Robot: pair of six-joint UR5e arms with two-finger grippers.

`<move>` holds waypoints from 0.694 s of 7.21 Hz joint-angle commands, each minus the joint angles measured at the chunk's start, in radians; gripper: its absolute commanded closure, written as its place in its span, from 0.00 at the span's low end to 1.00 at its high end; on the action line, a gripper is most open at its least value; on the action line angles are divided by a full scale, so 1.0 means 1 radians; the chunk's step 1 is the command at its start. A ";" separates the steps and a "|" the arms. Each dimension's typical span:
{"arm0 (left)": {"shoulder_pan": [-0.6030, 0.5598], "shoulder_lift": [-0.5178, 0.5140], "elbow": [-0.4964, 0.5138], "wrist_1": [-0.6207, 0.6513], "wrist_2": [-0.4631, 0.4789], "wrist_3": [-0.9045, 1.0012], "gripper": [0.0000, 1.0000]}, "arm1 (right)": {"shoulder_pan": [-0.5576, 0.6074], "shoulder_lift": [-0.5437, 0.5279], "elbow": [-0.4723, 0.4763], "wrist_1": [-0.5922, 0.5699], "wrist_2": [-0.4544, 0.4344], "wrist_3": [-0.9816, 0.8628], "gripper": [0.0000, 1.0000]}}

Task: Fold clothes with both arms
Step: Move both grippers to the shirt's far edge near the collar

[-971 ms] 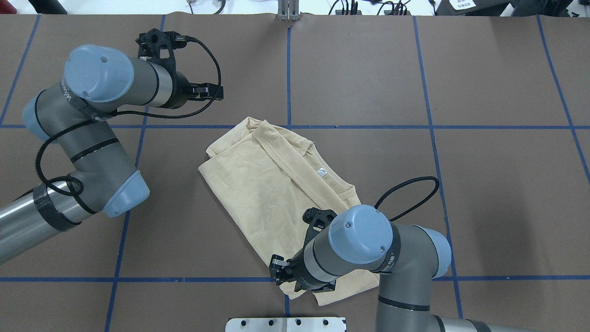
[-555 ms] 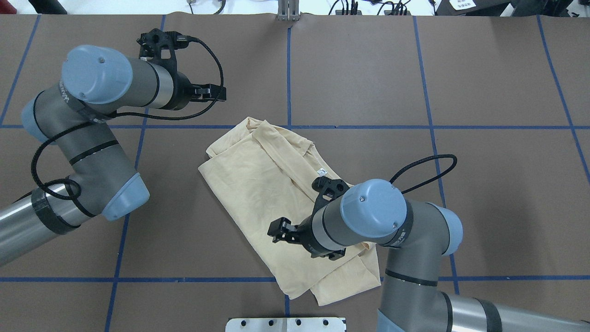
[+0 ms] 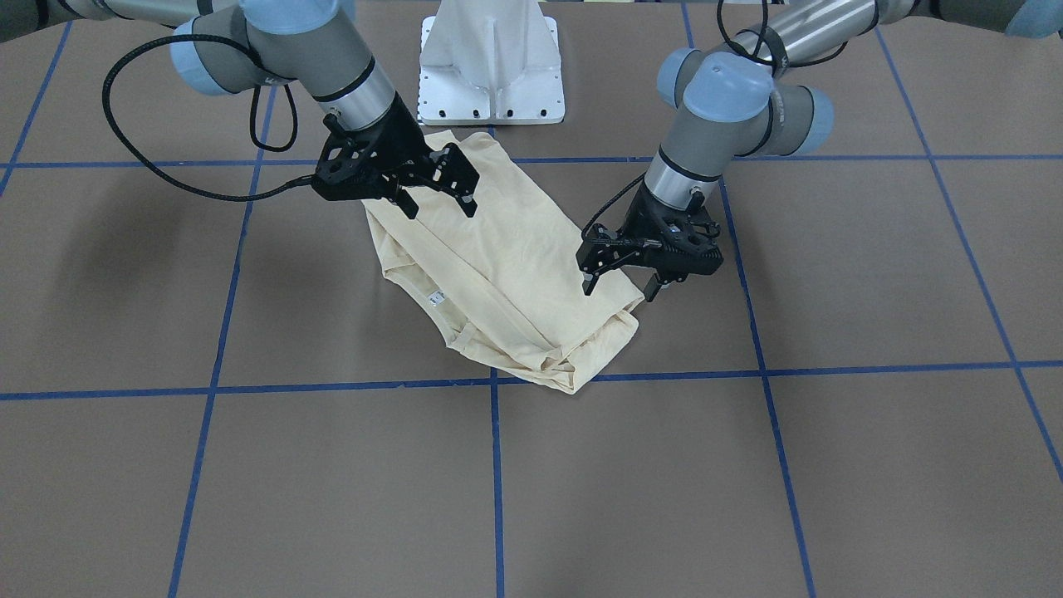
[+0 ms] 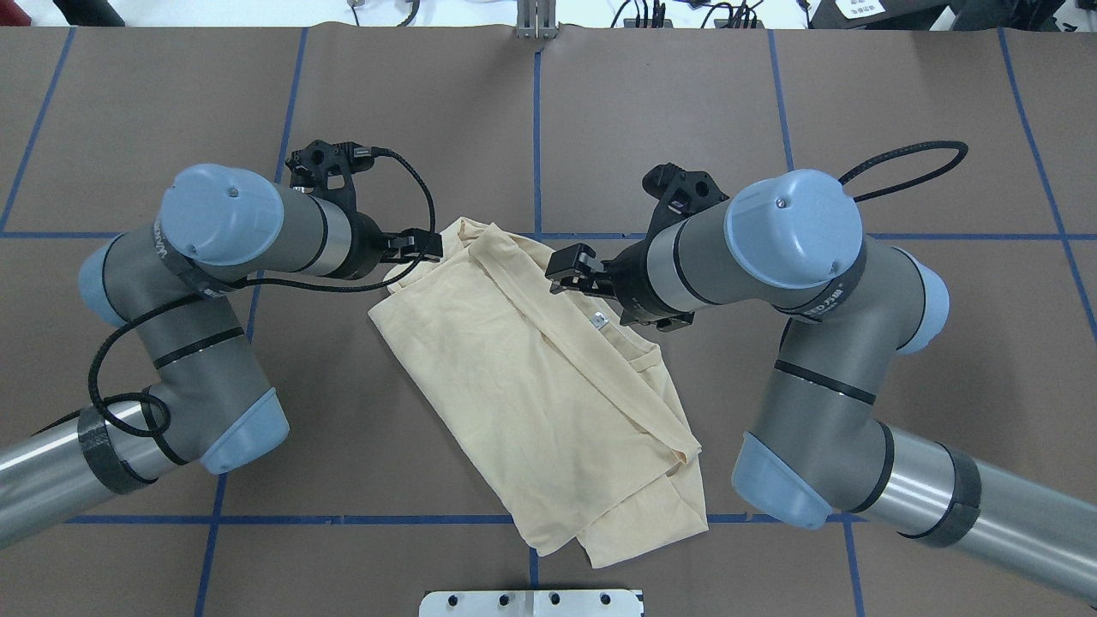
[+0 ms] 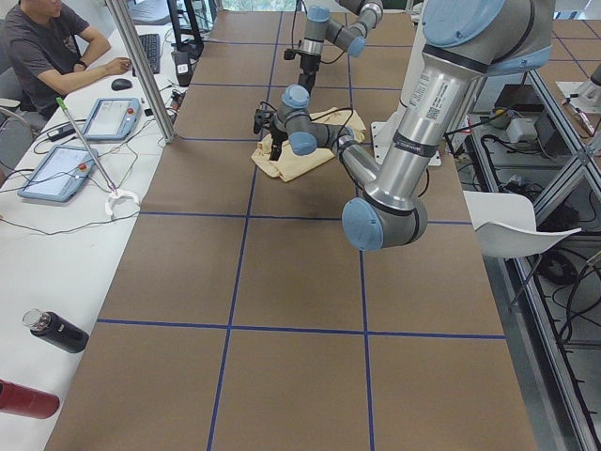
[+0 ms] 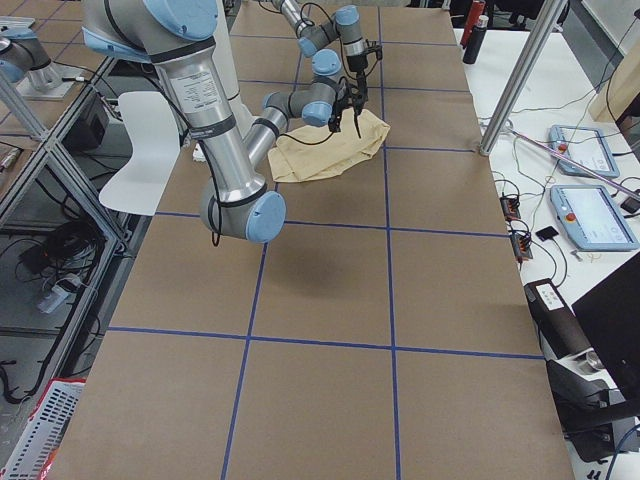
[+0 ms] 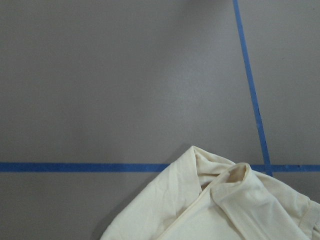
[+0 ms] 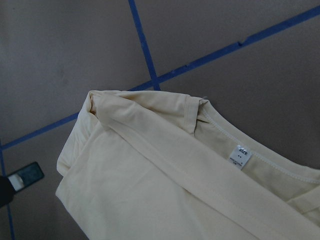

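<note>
The clothes are one cream long-sleeved shirt [image 4: 514,386], folded into a long slanted strip on the brown table, also seen as a shirt [image 3: 507,274]. Its white neck label [image 4: 600,321] faces up; the label [image 8: 240,156] shows in the right wrist view too. My left gripper [image 4: 422,247] hovers open at the shirt's far left corner, and the front view shows the same left gripper [image 3: 619,288] with fingers spread and empty. My right gripper [image 4: 567,270] hangs open over the collar end, the right gripper [image 3: 440,206] holding nothing. The left wrist view shows that shirt corner [image 7: 225,205].
The white pedestal base [image 3: 490,58] stands just behind the shirt's near end. Blue tape lines [image 4: 536,128] grid the brown table. In the exterior left view a person [image 5: 47,47] sits at a side desk with tablets, and bottles [image 5: 56,331] lie near it.
My right arm lifted off the shirt's near hem end and swung forward to the collar end. My left arm moved in toward the shirt's far left corner. The shirt's hem end now lies uncovered.
</note>
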 commanded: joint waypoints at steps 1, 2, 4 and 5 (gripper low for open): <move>0.027 0.025 0.006 -0.001 -0.001 -0.031 0.01 | 0.014 0.004 -0.001 -0.002 -0.021 -0.007 0.00; 0.030 0.033 0.014 -0.003 -0.001 -0.030 0.02 | 0.014 0.004 -0.001 -0.002 -0.021 -0.007 0.00; 0.045 0.035 0.041 -0.003 0.001 -0.028 0.02 | 0.016 0.004 -0.002 -0.003 -0.021 -0.005 0.00; 0.048 0.035 0.056 -0.003 0.001 -0.027 0.02 | 0.017 0.004 -0.002 -0.003 -0.021 -0.007 0.00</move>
